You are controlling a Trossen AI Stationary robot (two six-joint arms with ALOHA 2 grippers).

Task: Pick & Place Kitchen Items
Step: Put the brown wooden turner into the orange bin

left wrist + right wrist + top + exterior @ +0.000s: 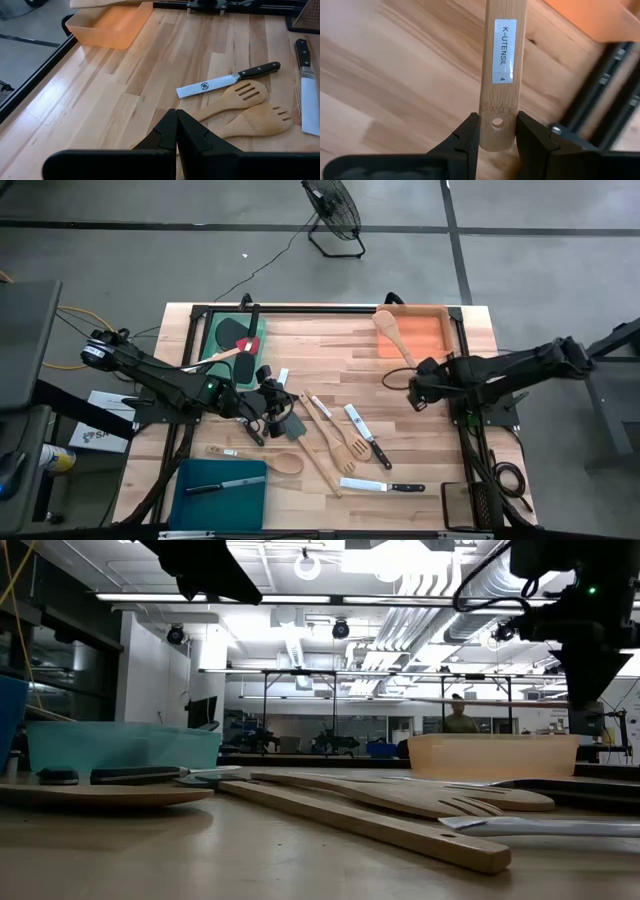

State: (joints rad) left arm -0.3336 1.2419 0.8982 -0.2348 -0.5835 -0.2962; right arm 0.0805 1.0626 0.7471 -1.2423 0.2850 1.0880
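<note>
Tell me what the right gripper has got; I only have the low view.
Observer: The right gripper is shut on the handle end of a wooden spoon.
Operator: Say where the spoon's bowl is.
Observer: In the high view it shows over one end of the orange tray; I cannot tell whether it touches.
Operator: Report the left gripper.
Observer: The left gripper is shut and empty, above bare table beside two slotted turners.
</note>
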